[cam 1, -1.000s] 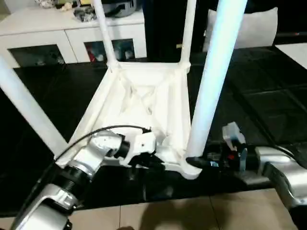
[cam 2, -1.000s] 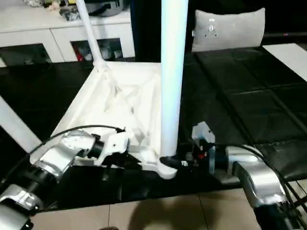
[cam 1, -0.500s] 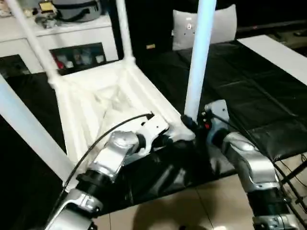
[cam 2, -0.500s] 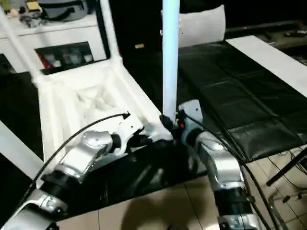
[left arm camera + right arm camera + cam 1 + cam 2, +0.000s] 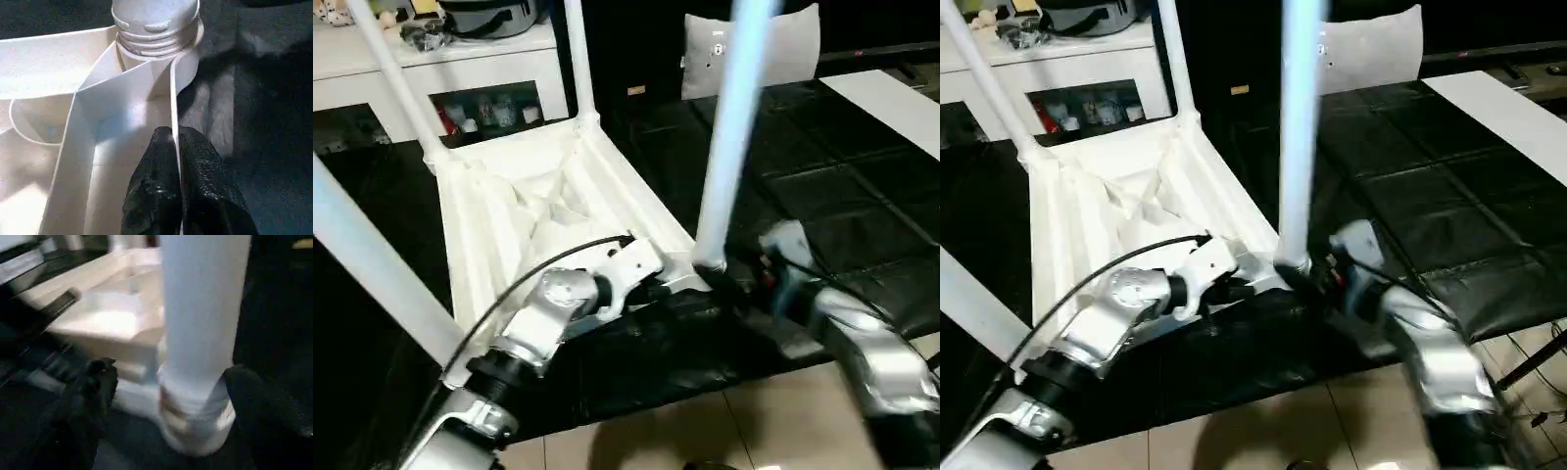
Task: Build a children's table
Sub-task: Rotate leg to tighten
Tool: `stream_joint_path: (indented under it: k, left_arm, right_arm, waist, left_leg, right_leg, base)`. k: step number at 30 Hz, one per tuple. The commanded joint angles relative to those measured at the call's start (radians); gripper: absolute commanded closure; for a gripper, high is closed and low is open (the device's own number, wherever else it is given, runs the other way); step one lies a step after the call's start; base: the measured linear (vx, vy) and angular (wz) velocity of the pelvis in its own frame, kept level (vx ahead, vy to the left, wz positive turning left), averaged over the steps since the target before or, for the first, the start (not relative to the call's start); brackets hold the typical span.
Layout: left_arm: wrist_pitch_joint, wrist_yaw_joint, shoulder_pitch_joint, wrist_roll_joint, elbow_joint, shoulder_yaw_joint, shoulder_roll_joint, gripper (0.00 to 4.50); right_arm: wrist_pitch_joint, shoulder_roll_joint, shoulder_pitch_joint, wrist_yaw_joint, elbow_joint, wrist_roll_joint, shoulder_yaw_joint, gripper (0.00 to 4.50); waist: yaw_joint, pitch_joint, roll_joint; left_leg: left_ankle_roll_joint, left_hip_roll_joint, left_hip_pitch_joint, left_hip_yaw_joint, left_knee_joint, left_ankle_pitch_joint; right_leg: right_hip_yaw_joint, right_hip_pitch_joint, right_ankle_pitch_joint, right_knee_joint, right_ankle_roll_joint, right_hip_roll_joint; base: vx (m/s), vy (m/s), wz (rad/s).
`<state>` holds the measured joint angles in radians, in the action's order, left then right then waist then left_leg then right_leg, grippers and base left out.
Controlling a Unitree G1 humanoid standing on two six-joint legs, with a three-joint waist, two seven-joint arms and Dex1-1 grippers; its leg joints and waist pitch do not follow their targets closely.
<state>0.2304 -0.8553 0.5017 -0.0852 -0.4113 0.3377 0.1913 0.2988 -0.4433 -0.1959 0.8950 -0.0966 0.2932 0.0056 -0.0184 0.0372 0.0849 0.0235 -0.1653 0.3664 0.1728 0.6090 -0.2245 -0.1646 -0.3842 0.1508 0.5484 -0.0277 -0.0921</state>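
The white children's table [image 5: 524, 211] lies upside down on a black mat, ribbed underside up, with all of its legs standing in the corner sockets. My left gripper [image 5: 174, 161] is shut on the thin rim wall by the near right corner, just short of that leg's threaded base [image 5: 155, 24]. My right gripper [image 5: 176, 387] is open around the foot of the same near right leg [image 5: 732, 137], one black finger [image 5: 95, 382] on each side and a gap to the leg. In the head views it sits blurred at the corner socket [image 5: 705, 274].
A white cabinet with glass doors [image 5: 460, 73] stands behind the table, clutter on top. A white cushion [image 5: 754, 49] leans at the back right and a white panel [image 5: 891, 98] lies at far right. The black mat [image 5: 842, 186] ends at pale floor tiles [image 5: 636, 441] near me.
The camera has shifted a little. My right forearm has swung outward to the right and shows blurred, its gripper staying at the leg's foot. The left gripper keeps its hold on the rim.
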Motion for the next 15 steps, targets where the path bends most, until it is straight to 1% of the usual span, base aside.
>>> stream_joint_path:
  k: [1, 2, 3, 4, 5, 6, 7, 8, 9, 10, 11, 12, 13, 14, 15]
  left_arm:
    - [-0.076, -0.067, -0.01, 0.037, 0.016, 0.001, 0.021, 4.5]
    - [-0.092, -0.098, -0.013, 0.044, 0.02, 0.007, 0.033, 4.5]
    - [-0.106, -0.132, -0.015, 0.05, 0.024, 0.015, 0.047, 4.5]
    - [-0.131, -0.185, -0.014, 0.057, 0.025, 0.031, 0.071, 4.5]
    - [-0.153, -0.225, -0.012, 0.061, 0.021, 0.041, 0.086, 4.5]
    - [-0.169, -0.251, -0.011, 0.064, 0.018, 0.048, 0.095, 4.5]
    - [-0.179, -0.267, -0.01, 0.067, 0.016, 0.051, 0.101, 4.5]
    - [-0.186, -0.283, -0.009, 0.067, 0.016, 0.057, 0.108, 4.5]
    - [-0.188, -0.29, -0.009, 0.067, 0.016, 0.059, 0.111, 4.5]
    - [-0.201, -0.317, -0.008, 0.065, 0.017, 0.071, 0.125, 4.5]
    - [-0.213, -0.355, -0.006, 0.064, 0.02, 0.086, 0.142, 4.5]
    - [-0.227, -0.393, -0.002, 0.061, 0.024, 0.102, 0.158, 4.5]
    - [-0.24, -0.431, 0.004, 0.06, 0.026, 0.116, 0.169, 4.5]
    - [-0.241, -0.438, 0.006, 0.059, 0.026, 0.119, 0.171, 4.5]
    - [-0.245, -0.445, 0.009, 0.057, 0.024, 0.122, 0.173, 4.5]
  right_arm:
    - [-0.014, -0.036, 0.004, 0.087, 0.038, 0.032, 0.003, 0.43]
    - [-0.015, -0.056, 0.012, 0.125, 0.044, 0.045, 0.004, 0.43]
    - [-0.021, -0.076, 0.018, 0.159, 0.048, 0.052, 0.006, 0.43]
    - [-0.037, -0.103, 0.023, 0.205, 0.046, 0.062, 0.013, 0.43]
    - [-0.05, -0.114, 0.021, 0.227, 0.041, 0.065, 0.017, 0.43]
    - [-0.058, -0.12, 0.019, 0.242, 0.037, 0.068, 0.019, 0.71]
    - [-0.062, -0.124, 0.018, 0.251, 0.034, 0.069, 0.02, 0.71]
    - [-0.067, -0.127, 0.016, 0.263, 0.031, 0.07, 0.021, 0.79]
    - [-0.069, -0.128, 0.015, 0.268, 0.029, 0.07, 0.021, 0.85]
    - [-0.08, -0.13, 0.009, 0.286, 0.02, 0.069, 0.024, 0.98]
    - [-0.089, -0.135, 0.003, 0.307, 0.012, 0.069, 0.029, 1.1]
    - [-0.092, -0.14, -0.006, 0.333, 0.006, 0.07, 0.04, 1.19]
    - [-0.089, -0.149, -0.014, 0.366, 0.006, 0.073, 0.057, 1.19]
    - [-0.088, -0.151, -0.015, 0.376, 0.008, 0.074, 0.062, 1.26]
    - [-0.093, -0.153, -0.016, 0.385, 0.004, 0.07, 0.069, 1.26]
  waist:
    - [0.008, -0.055, -0.034]
    - [0.01, -0.056, -0.03]
    - [0.013, -0.056, -0.029]
    - [0.016, -0.055, -0.031]
    - [0.02, -0.056, -0.03]
    - [0.025, -0.057, -0.034]
    - [0.031, -0.058, -0.031]
    - [0.032, -0.059, -0.03]
    - [0.04, -0.061, -0.03]
    - [0.05, -0.062, -0.032]
    - [0.054, -0.062, -0.032]
    - [0.059, -0.064, -0.031]
    - [0.065, -0.064, -0.037]
    - [0.068, -0.064, -0.036]
    - [0.074, -0.063, -0.045]
  left_leg:
    - [-0.129, -0.069, 0.005, -0.033, -0.069, -0.167]
    - [-0.127, -0.069, 0.004, -0.034, -0.069, -0.171]
    - [-0.128, -0.069, 0.002, -0.033, -0.068, -0.176]
    - [-0.128, -0.071, 0.002, -0.033, -0.069, -0.172]
    - [-0.127, -0.071, 0.001, -0.033, -0.069, -0.172]
    - [-0.129, -0.073, 0.0, -0.032, -0.069, -0.163]
    - [-0.13, -0.076, -0.001, -0.033, -0.069, -0.147]
    - [-0.13, -0.078, -0.002, -0.033, -0.07, -0.139]
    - [-0.131, -0.081, -0.005, -0.033, -0.069, -0.122]
    - [-0.134, -0.082, -0.005, -0.032, -0.069, -0.107]
    - [-0.135, -0.083, -0.007, -0.03, -0.069, -0.102]
    - [-0.135, -0.083, -0.006, -0.03, -0.068, -0.09]
    - [-0.146, -0.084, -0.004, -0.029, -0.067, -0.068]
    - [-0.147, -0.084, -0.004, -0.027, -0.066, -0.063]
    - [-0.145, -0.083, -0.005, -0.024, -0.064, -0.063]
  right_leg:
    - [0.067, 0.056, 0.395, -0.076, -0.085, -0.085]
    - [0.066, 0.055, 0.403, -0.075, -0.085, -0.085]
    - [0.067, 0.053, 0.416, -0.077, -0.078, -0.086]
    - [0.068, 0.052, 0.419, -0.076, -0.078, -0.086]
    - [0.068, 0.051, 0.419, -0.076, -0.078, -0.087]
    - [0.07, 0.05, 0.411, -0.073, -0.08, -0.088]
    - [0.071, 0.048, 0.387, -0.07, -0.088, -0.086]
    - [0.072, 0.047, 0.368, -0.067, -0.095, -0.086]
    - [0.073, 0.046, 0.332, -0.061, -0.11, -0.086]
    - [0.075, 0.047, 0.306, -0.056, -0.121, -0.087]
    - [0.076, 0.046, 0.298, -0.055, -0.125, -0.087]
    - [0.076, 0.047, 0.283, -0.05, -0.13, -0.088]
    - [0.078, 0.048, 0.255, -0.042, -0.14, -0.087]
    - [0.079, 0.047, 0.251, -0.041, -0.141, -0.088]
    - [0.082, 0.045, 0.254, -0.042, -0.142, -0.089]
  base:
    - [0.0, 0.0, 0.0]
    - [0.0, 0.0, 0.0]
    - [0.0, 0.0, 0.0]
    - [0.0, 0.0, 0.0]
    - [0.0, 0.0, 0.0]
    - [0.0, 0.0, 0.0]
    - [0.0, 0.0, 0.0]
    - [0.0, 0.0, 0.0]
    - [0.0, 0.0, 0.0]
    - [0.0, 0.0, 0.0]
    - [0.0, 0.0, 0.0]
    - [0.0, 0.0, 0.0]
    - [0.0, 0.0, 0.0]
    - [0.0, 0.0, 0.0]
    - [0.0, 0.0, 0.0]
